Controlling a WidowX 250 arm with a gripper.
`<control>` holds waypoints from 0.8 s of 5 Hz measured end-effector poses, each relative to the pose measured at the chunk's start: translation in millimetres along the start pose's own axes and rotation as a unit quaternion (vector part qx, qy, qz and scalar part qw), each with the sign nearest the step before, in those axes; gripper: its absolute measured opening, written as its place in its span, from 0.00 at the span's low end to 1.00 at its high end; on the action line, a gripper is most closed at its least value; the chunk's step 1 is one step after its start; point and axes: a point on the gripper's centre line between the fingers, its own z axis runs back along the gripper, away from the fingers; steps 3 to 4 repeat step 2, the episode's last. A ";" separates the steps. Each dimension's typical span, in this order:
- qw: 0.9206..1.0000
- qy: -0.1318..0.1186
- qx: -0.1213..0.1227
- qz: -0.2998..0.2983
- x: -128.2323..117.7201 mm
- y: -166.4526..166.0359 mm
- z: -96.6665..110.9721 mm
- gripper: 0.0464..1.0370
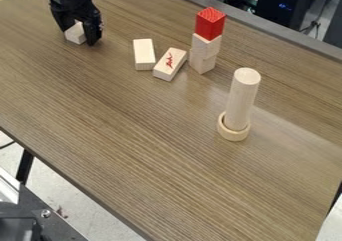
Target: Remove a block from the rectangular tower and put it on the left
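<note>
The black gripper (78,36) is low over the table at the upper left, its fingers on both sides of a small plain wooden block (76,33) and shut on it. Whether that block touches the tabletop I cannot tell. Right of the top centre stands a narrow tower of plain wooden blocks (203,60) with a red cube (210,23) on top. The gripper is well to the left of this tower.
Two flat rectangular blocks lie between gripper and tower: a plain one (143,54) and one with red marks (170,64). Right of centre, a wooden cylinder (242,99) stands upright in a wooden ring (233,133). The brown table (153,150) has a grey rail along its far edge.
</note>
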 end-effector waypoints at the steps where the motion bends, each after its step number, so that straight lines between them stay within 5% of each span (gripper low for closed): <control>1: 1.000 -0.017 -0.004 -0.006 5.4 -4.4 11.4 0.96; 2: 0.999 -0.046 0.023 -0.015 12.6 -2.9 44.1 0.96; 4: 0.999 -0.046 0.023 -0.015 12.6 -2.9 44.1 0.96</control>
